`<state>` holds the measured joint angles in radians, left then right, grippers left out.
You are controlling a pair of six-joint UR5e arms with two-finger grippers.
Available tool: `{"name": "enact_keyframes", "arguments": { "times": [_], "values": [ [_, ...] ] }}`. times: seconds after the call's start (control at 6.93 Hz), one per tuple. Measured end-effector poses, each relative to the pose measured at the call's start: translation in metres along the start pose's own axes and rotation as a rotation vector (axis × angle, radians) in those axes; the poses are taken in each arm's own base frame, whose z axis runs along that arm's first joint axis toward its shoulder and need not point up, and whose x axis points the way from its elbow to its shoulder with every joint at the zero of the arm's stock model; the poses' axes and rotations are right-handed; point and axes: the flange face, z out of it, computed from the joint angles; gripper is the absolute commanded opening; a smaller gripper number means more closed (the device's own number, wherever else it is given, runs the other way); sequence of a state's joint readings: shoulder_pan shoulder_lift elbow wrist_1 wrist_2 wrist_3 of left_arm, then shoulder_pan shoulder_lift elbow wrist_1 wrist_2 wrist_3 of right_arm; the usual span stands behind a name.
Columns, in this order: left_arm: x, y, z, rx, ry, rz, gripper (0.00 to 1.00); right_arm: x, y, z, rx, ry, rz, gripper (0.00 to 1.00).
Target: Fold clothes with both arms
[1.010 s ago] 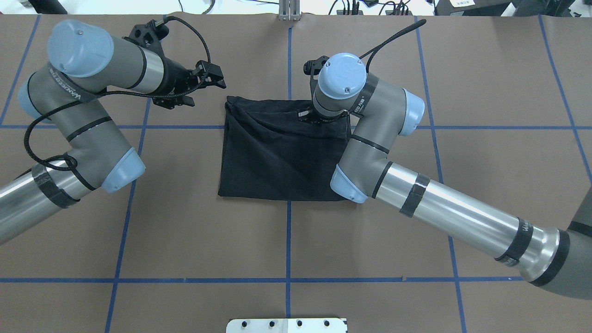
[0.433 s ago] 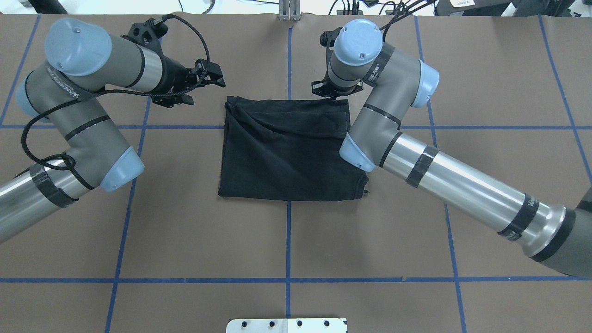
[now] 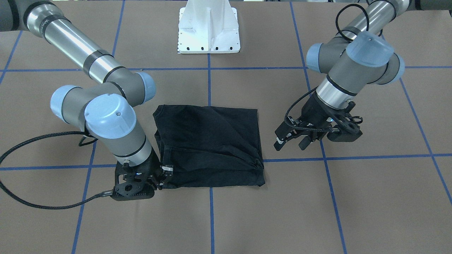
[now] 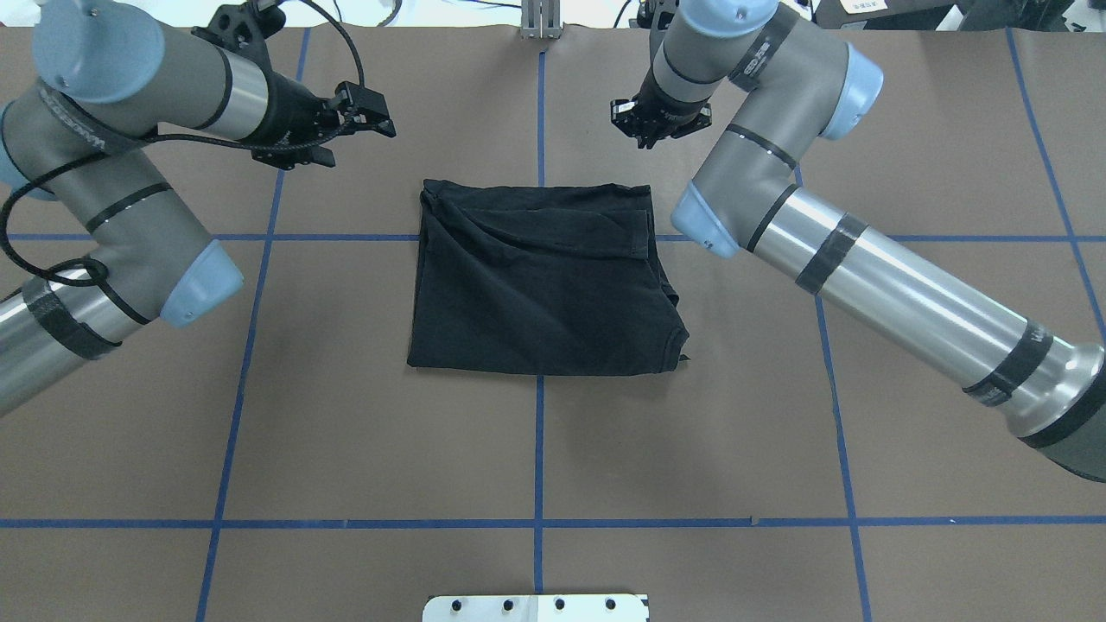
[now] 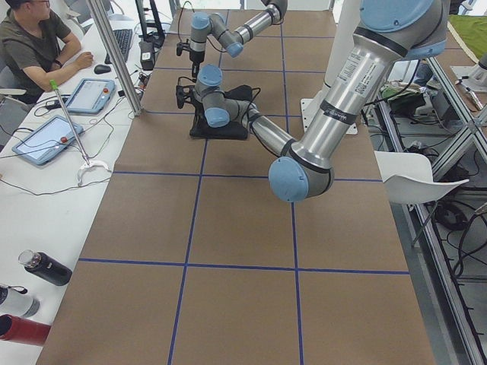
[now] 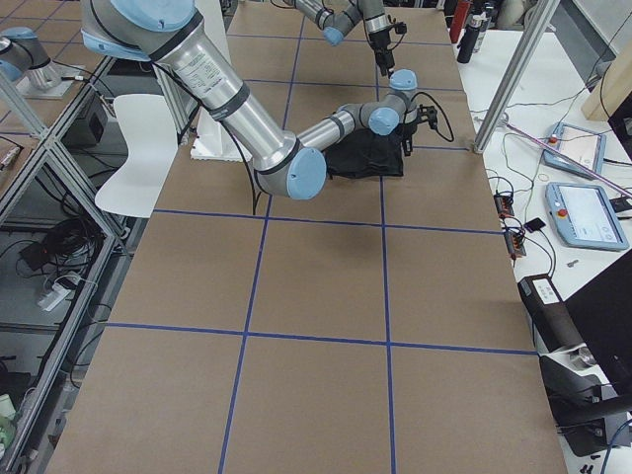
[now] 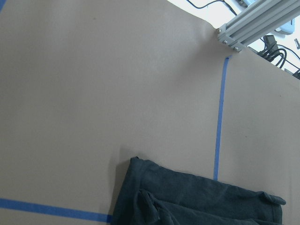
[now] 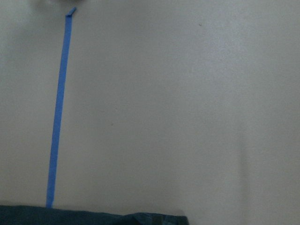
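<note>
Black T-shirt point(image 4: 536, 294) lies folded into a rough rectangle at the centre of the brown-papered table point(image 4: 346, 432), plain side up, with an extra fold along its upper edge in the overhead view and a sleeve hem poking out at its lower right corner.

Left gripper point(image 4: 363, 142) hovers in the upper left of the overhead view, well clear of the shirt's upper left corner — jaws spread wide, nothing between them. In the front-facing view the same gripper point(image 3: 290, 145) sits right of the shirt, fingers pointing toward it. Its wrist camera sees the shirt's corner point(image 7: 197, 201) at the bottom of the frame.

Right gripper point(image 4: 658, 125) points down above the shirt's upper edge in the overhead view, apart from the cloth; its jaws look parted and empty. In the front-facing view it overlaps the shirt's lower left corner, so contact cannot be judged there. Its wrist camera shows mostly bare paper, with the shirt's edge point(image 8: 93, 218) along the bottom.

Blue tape lines point(image 4: 540, 449) grid the table — one runs under the shirt.
</note>
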<state>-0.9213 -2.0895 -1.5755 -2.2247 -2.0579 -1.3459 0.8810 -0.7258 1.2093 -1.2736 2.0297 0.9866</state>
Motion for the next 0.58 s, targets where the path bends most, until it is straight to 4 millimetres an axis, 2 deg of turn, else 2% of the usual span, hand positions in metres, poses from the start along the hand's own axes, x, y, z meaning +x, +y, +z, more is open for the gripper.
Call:
{"name": "enact_keyframes", "arguments": {
  "times": [0.14, 0.29, 0.43, 0.58],
  "values": [
    [-0.027, -0.021, -0.023, 0.005, -0.011, 0.045, 0.99, 0.027, -0.009, -0.023, -0.022, 0.035, 0.02, 1.0],
    [-0.065, -0.044, -0.05, 0.018, -0.034, 0.106, 0.99, 0.065, -0.013, -0.051, -0.039, 0.083, -0.013, 1.0],
    [-0.107, -0.061, -0.071, 0.029, -0.071, 0.188, 0.99, 0.115, -0.011, -0.082, -0.045, 0.119, -0.089, 1.0],
    [-0.151, -0.072, -0.089, 0.04, -0.117, 0.243, 0.99, 0.175, -0.005, -0.112, -0.052, 0.135, -0.171, 1.0]
  ]
}}
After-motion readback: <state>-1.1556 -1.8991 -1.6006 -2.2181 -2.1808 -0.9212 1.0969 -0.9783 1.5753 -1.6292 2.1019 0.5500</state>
